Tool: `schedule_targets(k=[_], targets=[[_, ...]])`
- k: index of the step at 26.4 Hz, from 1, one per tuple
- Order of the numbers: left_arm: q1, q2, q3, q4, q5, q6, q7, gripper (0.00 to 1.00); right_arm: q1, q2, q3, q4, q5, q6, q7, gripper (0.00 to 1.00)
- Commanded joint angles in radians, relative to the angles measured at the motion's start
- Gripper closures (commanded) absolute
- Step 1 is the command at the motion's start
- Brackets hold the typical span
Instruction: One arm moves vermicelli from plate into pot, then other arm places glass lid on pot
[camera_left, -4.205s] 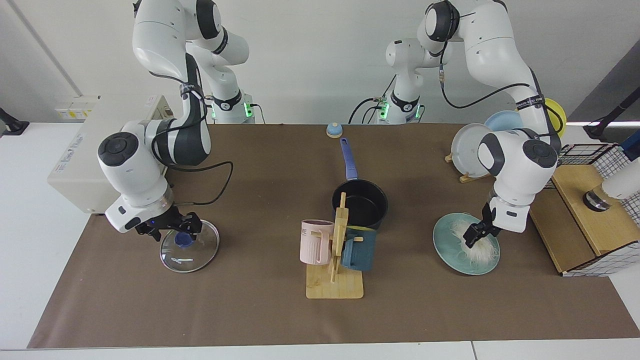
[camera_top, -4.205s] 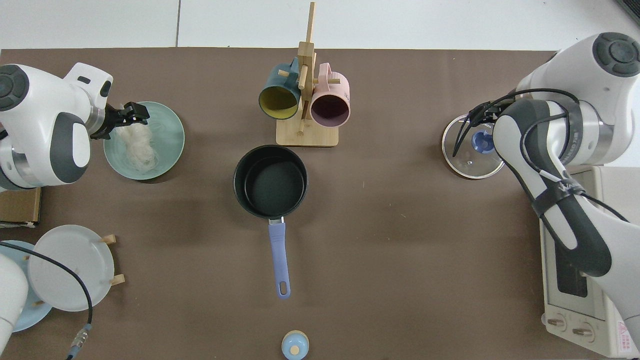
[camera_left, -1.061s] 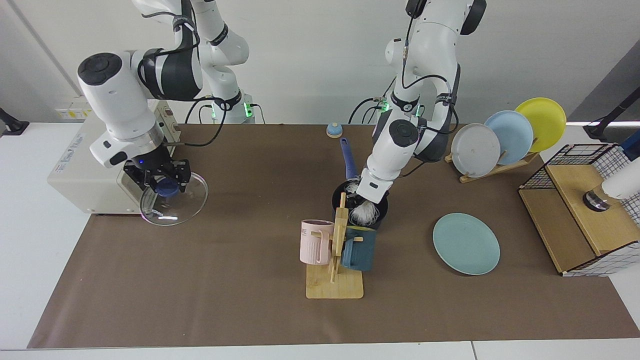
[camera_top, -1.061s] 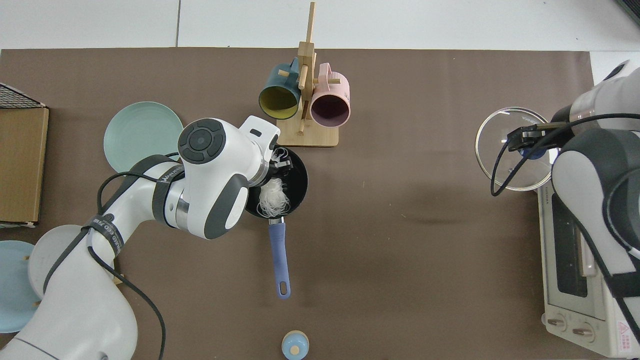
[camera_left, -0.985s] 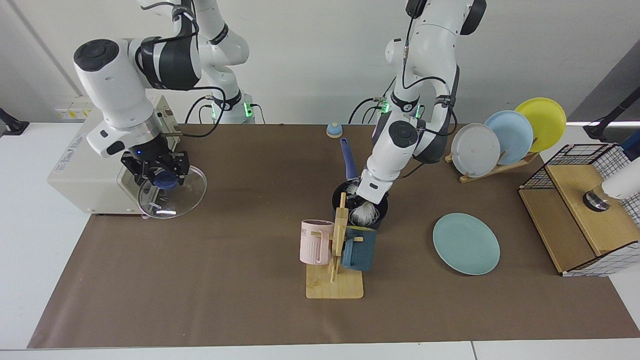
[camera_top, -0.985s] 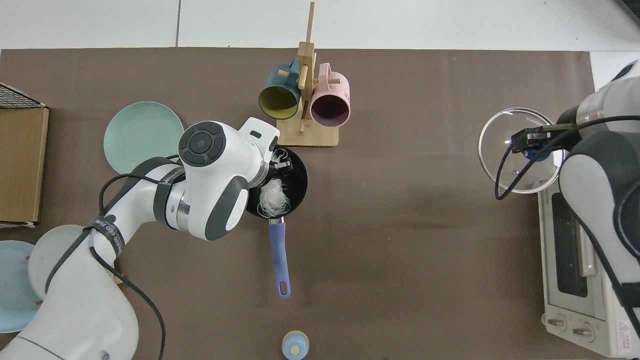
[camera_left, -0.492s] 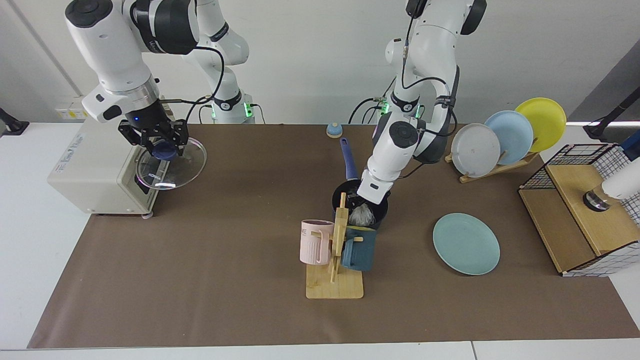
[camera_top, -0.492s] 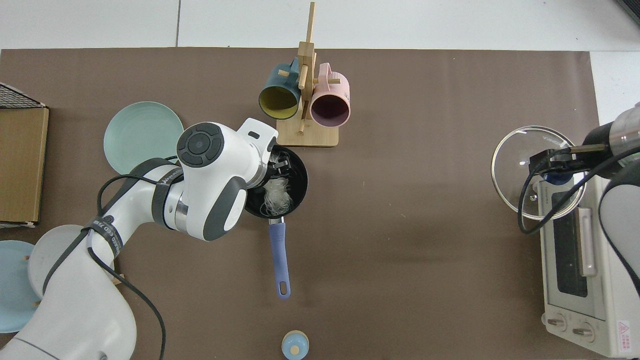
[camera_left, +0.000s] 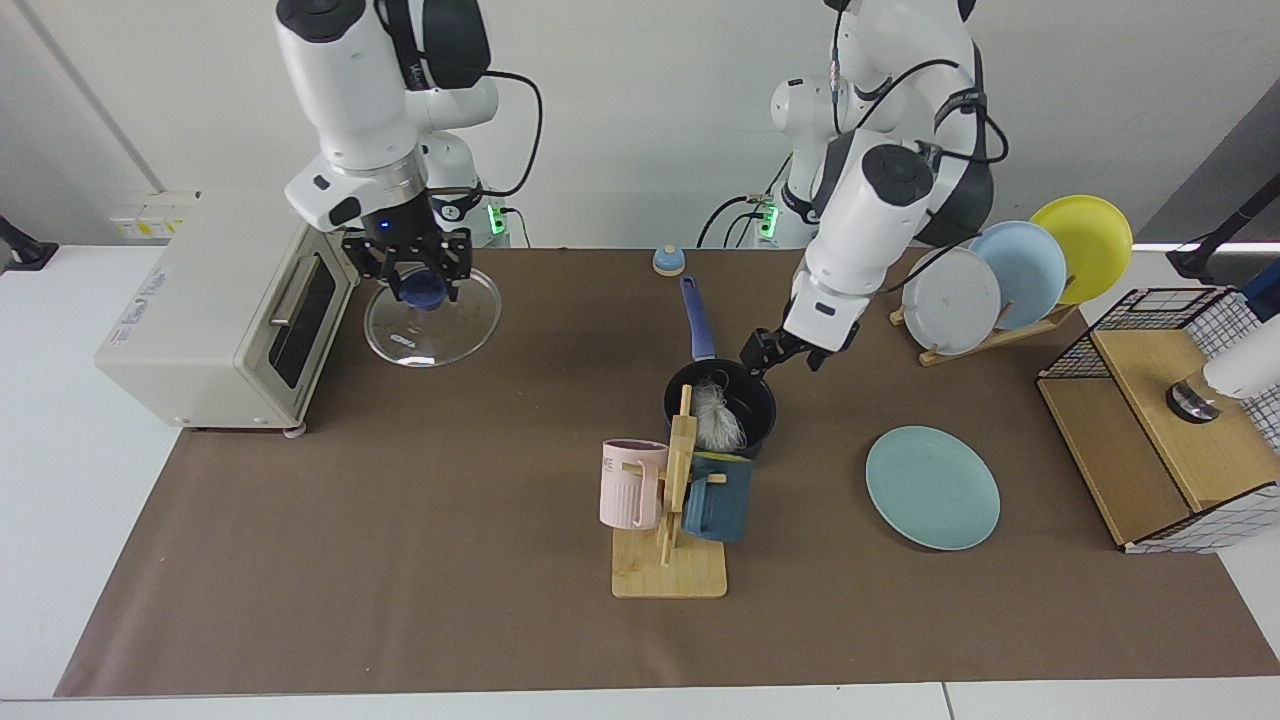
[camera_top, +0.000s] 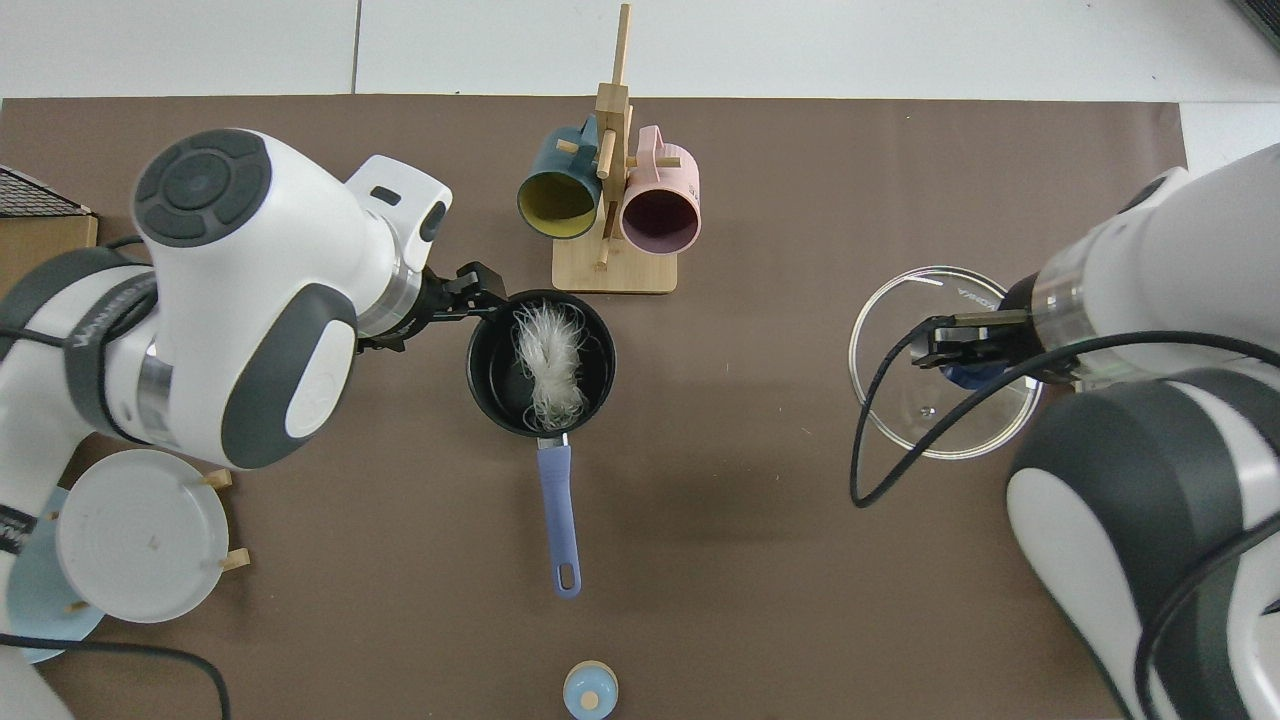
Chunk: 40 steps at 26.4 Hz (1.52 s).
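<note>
The vermicelli (camera_left: 716, 417) (camera_top: 548, 358) lies as a white tangle inside the dark pot (camera_left: 762, 402) (camera_top: 489, 386), whose blue handle (camera_top: 556, 510) points away from the mug rack. My left gripper (camera_left: 782, 356) (camera_top: 487, 295) hangs open and holds nothing, just above the pot's rim on the plate's side. The teal plate (camera_left: 932, 487) lies bare on the mat; in the top view the left arm hides it. My right gripper (camera_left: 422, 285) (camera_top: 965, 360) is shut on the blue knob of the glass lid (camera_left: 440, 332) (camera_top: 900, 400), held in the air beside the toaster oven.
A wooden rack (camera_left: 668, 560) (camera_top: 608, 270) with a pink and a teal mug stands close in front of the pot. A toaster oven (camera_left: 200, 310), a stand of plates (camera_left: 1000, 270), a wire basket (camera_left: 1170, 420) and a small blue bell (camera_left: 668, 260) ring the mat.
The left gripper has let go of the vermicelli and risen out of the pot toward the plate side. The right arm has carried the lid up and toward the pot.
</note>
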<state>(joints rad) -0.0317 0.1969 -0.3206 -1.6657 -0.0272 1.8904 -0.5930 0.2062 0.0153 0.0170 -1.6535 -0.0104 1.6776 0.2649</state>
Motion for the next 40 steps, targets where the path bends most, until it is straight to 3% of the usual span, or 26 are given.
schedule_targets(k=[1, 4, 9, 14, 19, 21, 34, 40], targets=[[0.047, -0.094, 0.029, 0.004, 0.023, -0.077, 0.048, 0.0, 0.126, 0.031, -0.002, 0.046, 0.004, 0.028, 0.167, 1.0], [0.049, -0.155, 0.101, 0.004, 0.023, -0.138, 0.125, 0.0, 0.234, 0.11, -0.005, 0.131, 0.0, 0.014, 0.308, 1.0], [0.049, -0.226, 0.195, 0.001, 0.021, -0.223, 0.274, 0.0, 0.315, 0.257, -0.011, 0.283, -0.005, -0.004, 0.421, 1.0], [0.055, -0.246, 0.264, 0.0, 0.02, -0.266, 0.398, 0.0, 0.361, 0.478, -0.012, 0.545, -0.006, -0.035, 0.488, 1.0], [0.107, -0.249, 0.276, -0.006, 0.013, -0.264, 0.505, 0.0, 0.465, 0.641, -0.04, 0.682, -0.031, 0.011, 0.594, 1.0], [0.115, -0.249, 0.278, -0.006, 0.013, -0.263, 0.536, 0.0, 0.496, 0.679, -0.058, 0.696, -0.033, 0.042, 0.602, 1.0], [0.128, -0.255, 0.273, -0.017, 0.018, -0.271, 0.535, 0.0, 0.521, 0.749, -0.051, 0.695, -0.034, 0.14, 0.586, 1.0], [0.13, -0.255, 0.27, -0.016, 0.018, -0.269, 0.535, 0.0, 0.521, 0.744, -0.045, 0.687, -0.034, 0.131, 0.583, 1.0]])
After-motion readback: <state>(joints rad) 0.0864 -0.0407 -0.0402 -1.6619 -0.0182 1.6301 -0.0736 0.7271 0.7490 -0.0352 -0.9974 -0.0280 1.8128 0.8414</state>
